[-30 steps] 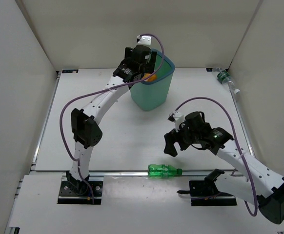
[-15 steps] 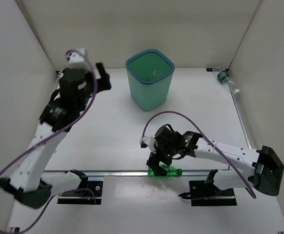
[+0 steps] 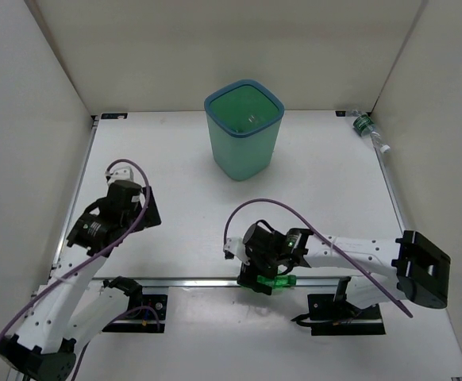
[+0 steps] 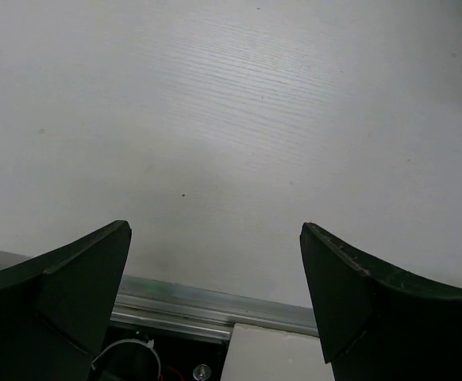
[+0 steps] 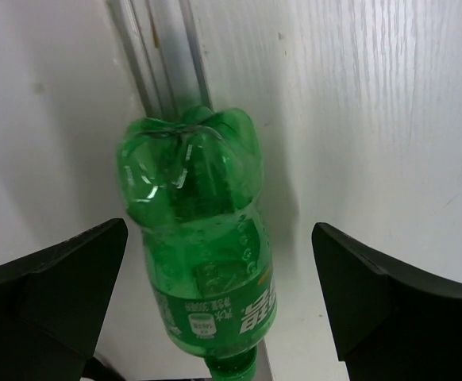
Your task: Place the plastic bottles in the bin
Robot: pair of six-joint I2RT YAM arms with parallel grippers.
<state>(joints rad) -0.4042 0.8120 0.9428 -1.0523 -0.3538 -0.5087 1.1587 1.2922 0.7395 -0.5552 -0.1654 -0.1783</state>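
Note:
An all-green plastic bottle (image 5: 199,246) lies on its side along the metal rail at the table's near edge; in the top view it (image 3: 275,283) shows partly under my right gripper. My right gripper (image 3: 261,274) is open and straddles it, one finger (image 5: 52,290) on each side, not touching. The teal bin (image 3: 244,131) stands at the back centre. A clear bottle with a green label (image 3: 367,129) lies at the far right wall. My left gripper (image 3: 140,213) is open and empty, well above bare table at the near left; its fingers (image 4: 64,290) frame the table edge.
A metal rail (image 3: 191,281) runs along the table's near edge, with the arm bases below it. White walls enclose the table on the left, back and right.
My left arm swung from over the bin back to the near left and came down. My right gripper moved down and left onto the green bottle at the rail.

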